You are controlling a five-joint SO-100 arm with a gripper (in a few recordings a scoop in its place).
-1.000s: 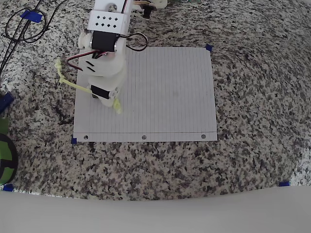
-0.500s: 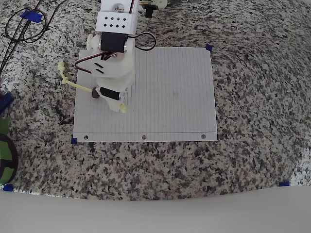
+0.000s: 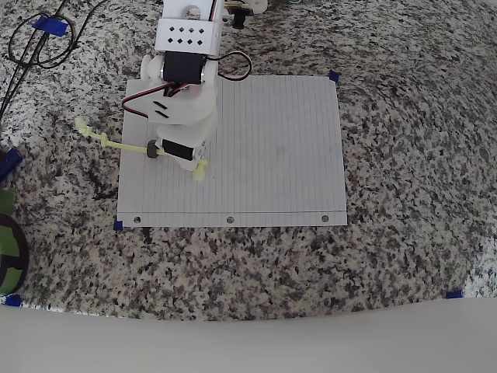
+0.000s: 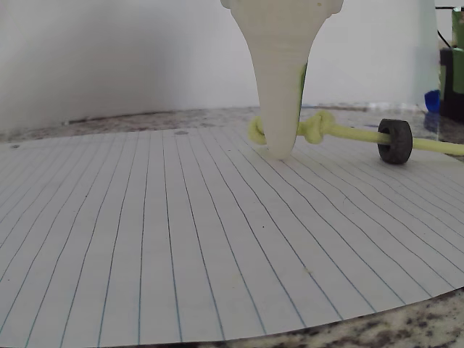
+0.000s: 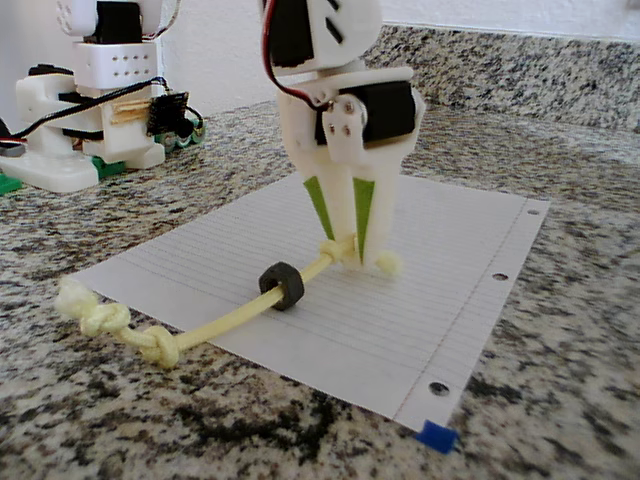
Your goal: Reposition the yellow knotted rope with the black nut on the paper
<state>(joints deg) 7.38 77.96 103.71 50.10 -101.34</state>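
Speckled granite worktop [image 3: 404, 194], white lined paper [image 3: 272, 155] taped flat, rope pinched near one end.

The thin yellow knotted rope [image 5: 235, 315] is held by the white gripper [image 5: 345, 250], narrowed just behind one end knot over the paper. From there its long axis runs leftward in the overhead view, through the small black hexagonal nut [image 3: 149, 151] at the paper's edge, to the far knots lying off the sheet.
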